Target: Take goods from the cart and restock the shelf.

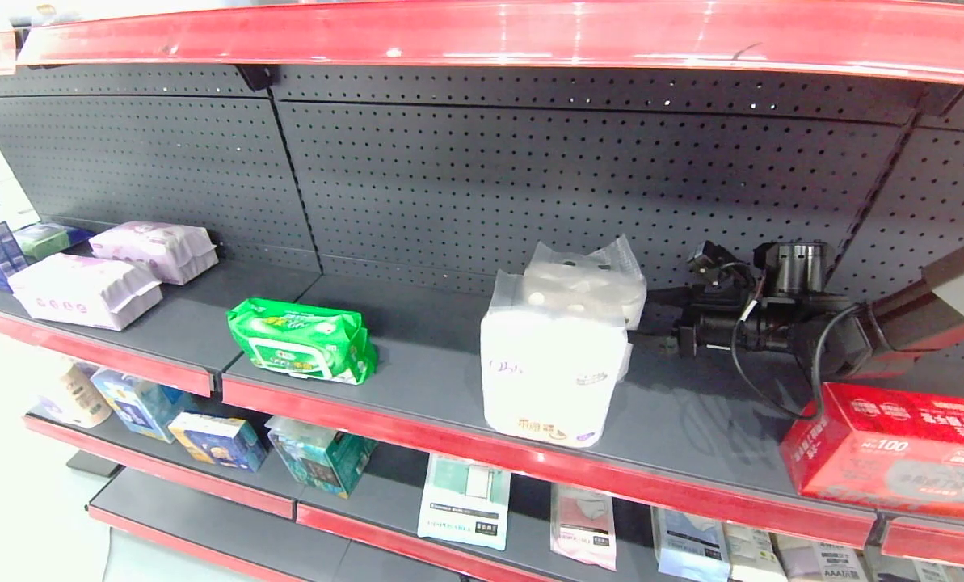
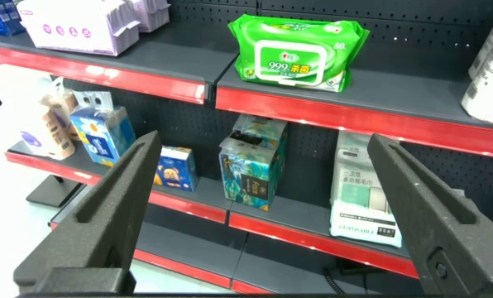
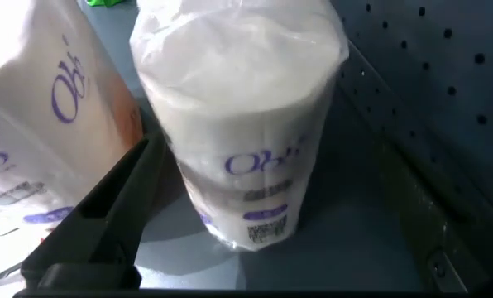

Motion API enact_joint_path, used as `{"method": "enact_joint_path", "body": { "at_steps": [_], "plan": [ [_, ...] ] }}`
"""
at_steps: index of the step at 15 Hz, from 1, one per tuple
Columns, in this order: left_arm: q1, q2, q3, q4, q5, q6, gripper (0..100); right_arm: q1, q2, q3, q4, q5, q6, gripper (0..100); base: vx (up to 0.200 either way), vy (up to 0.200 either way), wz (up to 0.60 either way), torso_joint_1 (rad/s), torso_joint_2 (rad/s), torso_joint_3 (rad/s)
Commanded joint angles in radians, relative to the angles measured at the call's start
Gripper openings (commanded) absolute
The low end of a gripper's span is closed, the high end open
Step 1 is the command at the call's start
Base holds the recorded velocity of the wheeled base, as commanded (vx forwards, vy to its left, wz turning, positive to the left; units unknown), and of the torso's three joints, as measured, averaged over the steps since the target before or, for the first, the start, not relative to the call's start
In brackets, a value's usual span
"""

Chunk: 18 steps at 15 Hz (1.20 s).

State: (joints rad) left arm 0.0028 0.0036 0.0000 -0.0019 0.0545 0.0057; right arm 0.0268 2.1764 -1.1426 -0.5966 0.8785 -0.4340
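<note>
R end effector [image 1: 658,322] released, fingers spread either side of rear tissue-roll pack [image 3: 246,124]. Pack stands upright on shelf [image 1: 417,364] behind front pack [image 1: 550,372], near pegboard [image 1: 490,178]; no contact visible. Judged step: clear out after placement. Back straight out w/ fingers wide, no sideways drift, else loose wrap may snag or front pack gets nudged. L end effector [image 2: 263,142] released, empty, facing lower shelves [image 2: 313,240].
</note>
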Motion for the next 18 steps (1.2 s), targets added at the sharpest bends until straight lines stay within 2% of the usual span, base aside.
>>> {"method": "enact_joint_path", "body": {
  "at_steps": [1,8,18],
  "plan": [
    [0.0,0.001,0.0,0.0,0.001,0.0,100,-0.011,-0.023,0.024,0.0,0.0,0.0,100,0.0,0.0,0.0,0.0,0.0,0.0],
    [0.0,0.001,0.0,0.0,0.001,0.0,100,-0.054,-0.118,0.116,0.001,0.0,-0.002,100,0.0,0.0,0.0,0.0,0.0,0.0],
    [0.0,0.001,0.0,-0.001,0.001,0.0,100,-0.183,-0.34,0.296,0.001,-0.003,-0.002,100,0.0,0.0,0.0,0.0,0.0,0.0]
  ]
}}
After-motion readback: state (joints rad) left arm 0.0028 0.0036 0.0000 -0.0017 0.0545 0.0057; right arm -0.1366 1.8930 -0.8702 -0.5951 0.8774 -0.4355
